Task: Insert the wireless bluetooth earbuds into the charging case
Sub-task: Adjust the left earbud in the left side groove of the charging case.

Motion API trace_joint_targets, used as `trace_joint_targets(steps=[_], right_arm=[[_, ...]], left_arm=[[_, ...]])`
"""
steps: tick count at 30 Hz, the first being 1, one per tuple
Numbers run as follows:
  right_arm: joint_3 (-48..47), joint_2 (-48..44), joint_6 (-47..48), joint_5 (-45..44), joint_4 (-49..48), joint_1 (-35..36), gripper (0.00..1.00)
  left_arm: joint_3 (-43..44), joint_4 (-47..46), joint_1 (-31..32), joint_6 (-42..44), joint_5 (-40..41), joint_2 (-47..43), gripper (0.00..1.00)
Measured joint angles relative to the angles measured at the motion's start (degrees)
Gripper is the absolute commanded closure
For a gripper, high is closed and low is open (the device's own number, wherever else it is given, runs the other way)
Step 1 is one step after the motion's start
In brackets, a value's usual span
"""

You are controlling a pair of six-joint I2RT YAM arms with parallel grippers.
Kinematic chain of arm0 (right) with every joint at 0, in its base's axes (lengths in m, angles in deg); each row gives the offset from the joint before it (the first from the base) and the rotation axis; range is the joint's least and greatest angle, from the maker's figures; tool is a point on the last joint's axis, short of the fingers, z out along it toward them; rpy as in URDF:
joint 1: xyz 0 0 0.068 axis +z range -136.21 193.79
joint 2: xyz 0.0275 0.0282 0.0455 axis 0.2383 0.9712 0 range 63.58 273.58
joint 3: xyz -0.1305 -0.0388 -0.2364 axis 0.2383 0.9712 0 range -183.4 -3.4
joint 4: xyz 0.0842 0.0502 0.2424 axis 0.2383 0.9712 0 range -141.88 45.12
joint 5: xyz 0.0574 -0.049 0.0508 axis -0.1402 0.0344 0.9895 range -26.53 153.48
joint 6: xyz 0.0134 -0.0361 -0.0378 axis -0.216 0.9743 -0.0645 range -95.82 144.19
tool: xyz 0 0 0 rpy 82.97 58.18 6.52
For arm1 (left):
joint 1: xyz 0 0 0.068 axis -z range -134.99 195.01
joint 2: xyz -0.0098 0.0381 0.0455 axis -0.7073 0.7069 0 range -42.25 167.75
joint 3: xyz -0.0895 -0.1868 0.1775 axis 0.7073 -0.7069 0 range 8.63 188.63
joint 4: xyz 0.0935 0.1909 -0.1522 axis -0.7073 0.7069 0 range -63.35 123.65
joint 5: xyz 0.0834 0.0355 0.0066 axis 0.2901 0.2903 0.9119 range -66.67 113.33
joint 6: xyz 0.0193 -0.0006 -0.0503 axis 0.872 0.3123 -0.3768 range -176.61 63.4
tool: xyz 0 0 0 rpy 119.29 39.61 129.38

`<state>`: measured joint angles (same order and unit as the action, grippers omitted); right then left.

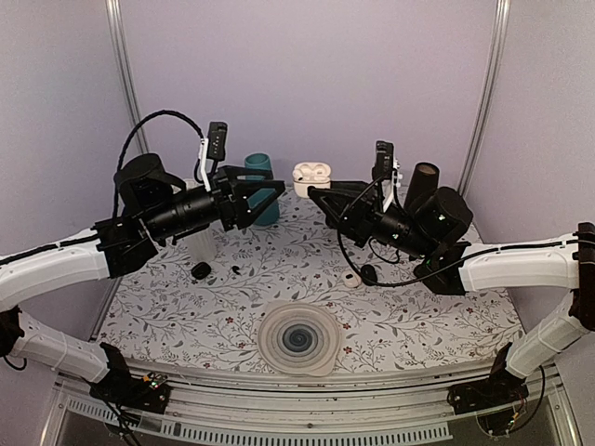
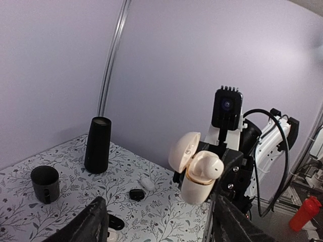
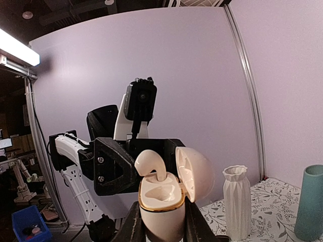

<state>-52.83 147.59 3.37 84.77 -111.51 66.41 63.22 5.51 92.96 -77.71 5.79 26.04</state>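
Note:
The white charging case (image 3: 160, 204) stands upright with its lid open, gripped between the fingers of my right gripper (image 3: 161, 224). One white earbud (image 3: 149, 164) stands with its stem in the far socket; the near socket is empty. In the top view the case (image 1: 311, 174) is held above the back of the table, between the two arms. My left gripper (image 1: 275, 197) is open and empty, just left of the case and apart from it. In the left wrist view the case (image 2: 197, 189) and earbud (image 2: 208, 166) show ahead of my open left gripper (image 2: 161, 228). A second white earbud (image 1: 351, 278) lies on the table.
A teal cup (image 1: 263, 190) stands at the back, a black cylinder (image 1: 423, 181) at the back right, a white ribbed vase (image 3: 237, 201) nearby. A black mug (image 2: 44, 184), small black oval cases (image 1: 200, 270) (image 1: 369, 274) and a spiral disc (image 1: 297, 339) sit on the floral cloth.

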Motion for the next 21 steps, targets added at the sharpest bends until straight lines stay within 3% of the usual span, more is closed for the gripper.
trace_joint_targets(steps=[21], right_arm=[[0.0,0.0,2.0,0.0,0.0,1.0,0.96]], left_arm=[[2.2,0.6,-0.1,-0.2,-0.8,1.9,0.29]])
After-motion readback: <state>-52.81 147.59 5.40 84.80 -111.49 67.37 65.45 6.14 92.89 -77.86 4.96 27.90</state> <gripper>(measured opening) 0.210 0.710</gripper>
